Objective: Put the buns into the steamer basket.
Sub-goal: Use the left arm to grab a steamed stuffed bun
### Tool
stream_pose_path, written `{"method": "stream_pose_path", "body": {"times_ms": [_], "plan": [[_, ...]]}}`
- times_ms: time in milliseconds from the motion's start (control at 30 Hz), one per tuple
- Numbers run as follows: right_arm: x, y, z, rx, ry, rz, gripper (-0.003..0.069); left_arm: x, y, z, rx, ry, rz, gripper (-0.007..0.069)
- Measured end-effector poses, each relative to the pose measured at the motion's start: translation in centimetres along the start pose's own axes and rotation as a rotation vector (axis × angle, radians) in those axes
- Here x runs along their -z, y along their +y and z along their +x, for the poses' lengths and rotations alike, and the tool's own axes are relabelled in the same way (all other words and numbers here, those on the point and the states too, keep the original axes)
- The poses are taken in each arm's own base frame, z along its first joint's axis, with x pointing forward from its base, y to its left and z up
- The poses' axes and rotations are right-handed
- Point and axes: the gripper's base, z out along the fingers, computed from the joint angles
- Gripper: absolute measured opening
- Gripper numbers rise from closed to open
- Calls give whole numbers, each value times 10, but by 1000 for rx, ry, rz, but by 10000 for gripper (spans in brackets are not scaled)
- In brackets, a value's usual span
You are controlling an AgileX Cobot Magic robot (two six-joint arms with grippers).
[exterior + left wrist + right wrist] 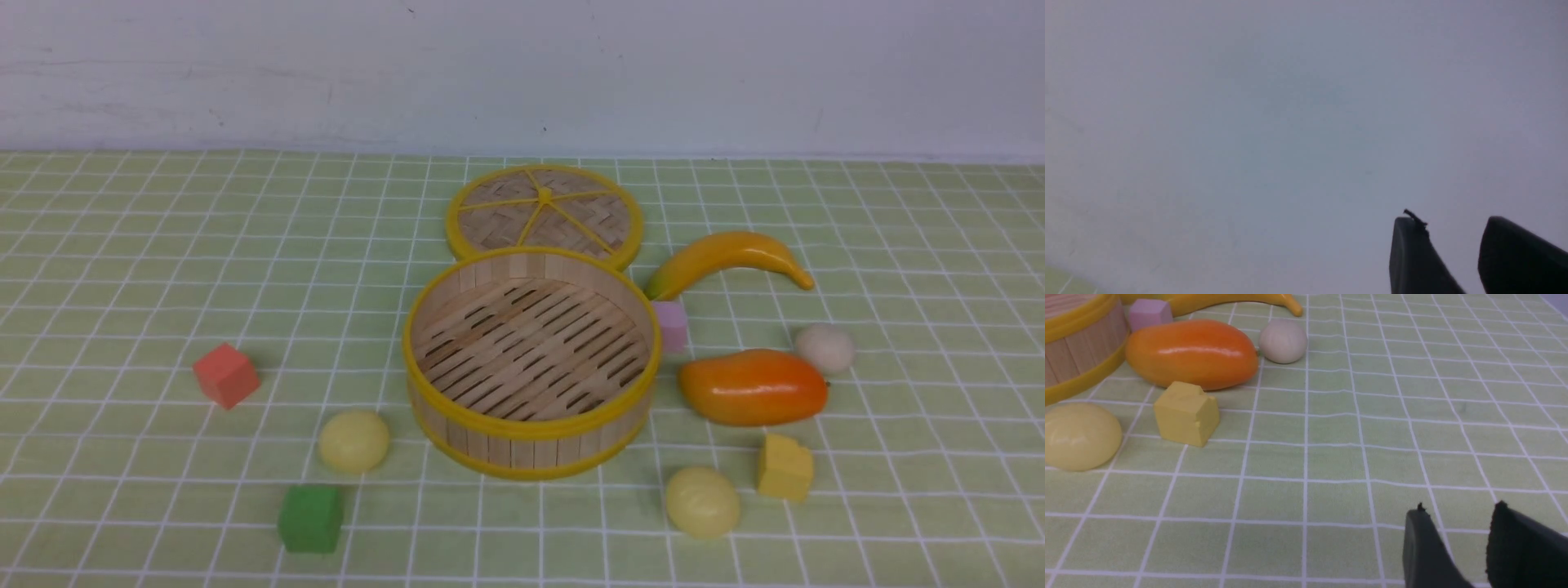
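Observation:
The steamer basket (531, 433) stands empty in the middle of the checked cloth. One pale yellow bun (353, 441) lies at its front left. A second pale yellow bun (702, 501) (1079, 437) lies at its front right. An off-white bun (825, 348) (1283, 341) rests behind the mango. Neither arm shows in the front view. My left gripper (1453, 222) is open, with only the pale wall before it. My right gripper (1457, 510) is open over bare cloth, to the right of the front right bun, nothing between its fingers.
The flat woven lid (544, 214) lies behind the basket. An orange mango (753, 386), a banana (727, 259), a pink block (671, 325) and a yellow block (784, 466) crowd the basket's right side. A red cube (226, 374) and a green cube (311, 518) sit on the left.

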Motion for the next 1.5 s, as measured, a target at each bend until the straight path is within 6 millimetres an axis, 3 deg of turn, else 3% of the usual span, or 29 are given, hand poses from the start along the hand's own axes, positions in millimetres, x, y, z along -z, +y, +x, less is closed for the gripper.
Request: {"method": "stream_pose_path", "body": {"times_ms": [167, 200, 267, 300, 367, 433, 500, 600, 767, 800, 833, 867, 967, 1000, 1233, 1500], "plan": [[0, 0, 0, 0, 0, 0, 241, -25, -45, -63, 15, -29, 36, 238], [0, 0, 0, 0, 0, 0, 241, -25, -45, -62, 15, -18, 29, 238], [0, 0, 0, 0, 0, 0, 241, -53, -62, -83, 15, 105, -39, 238], [0, 0, 0, 0, 0, 0, 241, -55, -62, -83, 14, 119, -47, 238], [0, 0, 0, 0, 0, 0, 241, -85, -64, -82, 10, 329, -172, 238], [0, 0, 0, 0, 0, 0, 241, -99, -62, -77, -3, 413, -223, 238], [0, 0, 0, 0, 0, 0, 241, -125, -45, -52, -88, 615, -341, 238], [0, 0, 0, 0, 0, 0, 241, -144, -25, -26, -156, 746, -412, 238], [0, 0, 0, 0, 0, 0, 241, -169, 7, 35, -182, 996, -498, 238], [0, 0, 0, 0, 0, 0, 241, -173, 11, 54, -203, 1094, -497, 238], [0, 0, 0, 0, 0, 0, 241, -173, 12, 57, -203, 1103, -496, 238], [0, 0, 0, 0, 0, 0, 241, -178, 12, 77, -230, 1206, -481, 238], [0, 0, 0, 0, 0, 0, 241, -185, 11, 99, -267, 1323, -460, 238], [0, 0, 0, 0, 0, 0, 241, -192, 13, 115, -282, 1393, -465, 238], [0, 0, 0, 0, 0, 0, 241, -222, 36, 178, -286, 1596, -575, 238], [0, 0, 0, 0, 0, 0, 241, -230, 58, 227, -255, 1685, -627, 238]]}}
